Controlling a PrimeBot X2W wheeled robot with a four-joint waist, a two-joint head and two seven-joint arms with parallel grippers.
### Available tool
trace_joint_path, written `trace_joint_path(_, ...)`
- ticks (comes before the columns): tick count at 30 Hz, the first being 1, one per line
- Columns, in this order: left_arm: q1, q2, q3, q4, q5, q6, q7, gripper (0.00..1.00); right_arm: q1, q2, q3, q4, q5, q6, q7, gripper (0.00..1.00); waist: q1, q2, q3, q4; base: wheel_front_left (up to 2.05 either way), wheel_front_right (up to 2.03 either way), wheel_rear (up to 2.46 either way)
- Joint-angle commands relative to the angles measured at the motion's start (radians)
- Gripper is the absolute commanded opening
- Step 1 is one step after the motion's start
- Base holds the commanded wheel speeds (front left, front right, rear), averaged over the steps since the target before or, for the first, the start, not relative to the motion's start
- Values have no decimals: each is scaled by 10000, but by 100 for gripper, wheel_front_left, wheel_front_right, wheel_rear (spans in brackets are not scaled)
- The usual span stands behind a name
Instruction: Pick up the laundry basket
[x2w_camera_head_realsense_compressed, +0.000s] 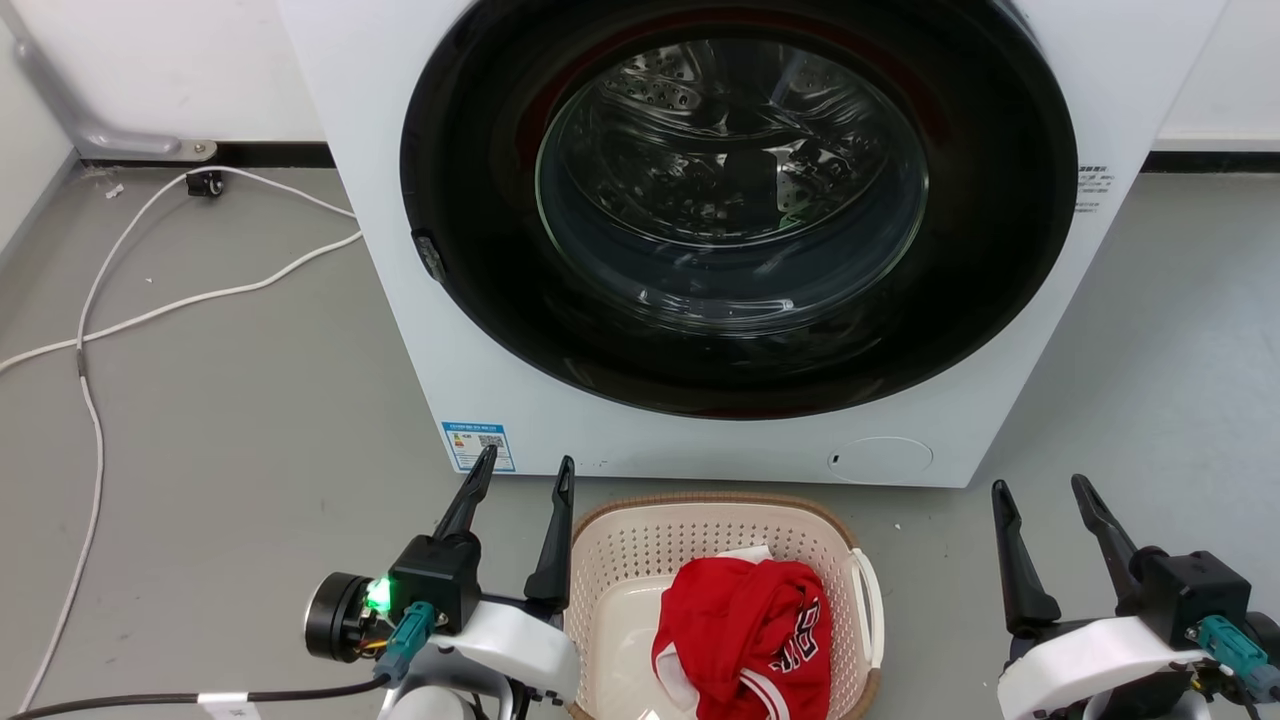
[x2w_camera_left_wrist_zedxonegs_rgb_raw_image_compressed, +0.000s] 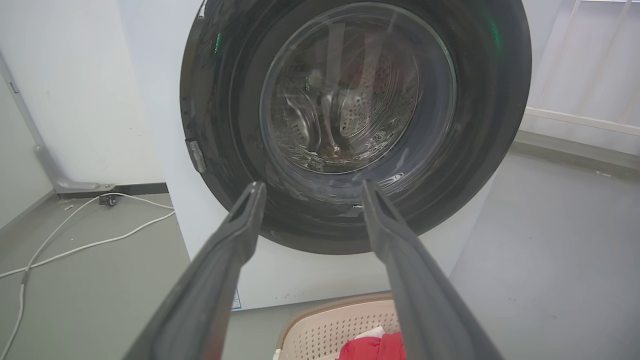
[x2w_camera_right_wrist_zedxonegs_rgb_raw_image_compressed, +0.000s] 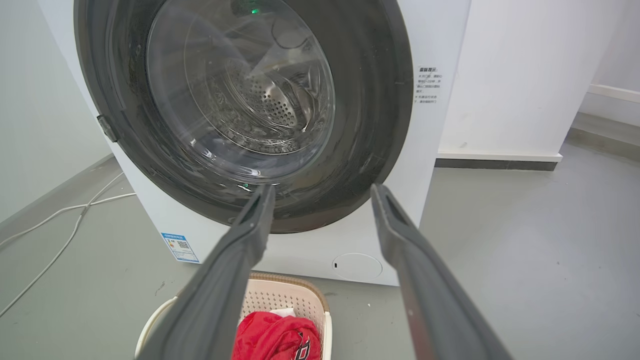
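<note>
Grippers: your left gripper (x2w_camera_head_realsense_compressed: 527, 458) and right gripper (x2w_camera_head_realsense_compressed: 1040, 484) both gape empty | laundry basket (x2w_camera_head_realsense_compressed: 700, 540) sits on the floor (x2w_camera_head_realsense_compressed: 250, 450) between them, its left rim just beside your left fingers (x2w_camera_head_realsense_compressed: 553, 545), white right handle (x2w_camera_head_realsense_compressed: 872, 595) farther from your right | washing machine (x2w_camera_head_realsense_compressed: 480, 380) just beyond.

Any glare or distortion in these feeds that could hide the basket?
Head view: sharp, evenly lit; reflections streak the washing machine door glass, laundry basket clear. Left wrist view: wide-angle bending, left gripper soft up close. Right wrist view: green glint on the glass.
</note>
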Motion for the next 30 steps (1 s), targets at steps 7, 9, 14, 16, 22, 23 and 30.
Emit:
trace_joint_path(7, -184, 5, -15, 16, 4, 32, -50, 100, -82, 28, -45, 4, 104, -3, -46, 100, 0, 0, 178, 12, 0, 0, 0)
trace_joint_path(9, -242, 5, -61, 63, 16, 29, -48, 100, -177, 28, -60, 21, 160, -3, -21, 100, 0, 0, 332, -7, 0, 0, 0)
trace_joint_path(14, -529, 5, -184, 319, -77, 63, -39, 100, -441, 28, -115, 168, 280, -3, 43, 100, 0, 0, 959, -69, 0, 0, 0)
trace_joint_path(16, -654, 6, -227, 464, -143, 80, -39, 100, -579, -27, -117, 277, 314, -3, 51, 100, 0, 0, 1267, -106, 0, 0, 0)
trace_joint_path(22, -1273, 6, -338, 1162, -396, 106, -37, 100, -1228, -291, -76, 988, 626, -3, 88, 100, 0, 0, 2482, -243, 0, 0, 0)
trace_joint_path(23, -1417, 6, -348, 1316, -454, 106, -39, 100, -1367, -338, -71, 1155, 695, -3, 34, 100, 0, 0, 2671, -261, 0, 0, 0)
trace_joint_path(30, -2532, 8, -351, 2630, -730, 21, -39, 100, -2491, -655, 134, 2660, 1127, -3, -140, 100, 0, 0, 4141, -355, 0, 0, 0)
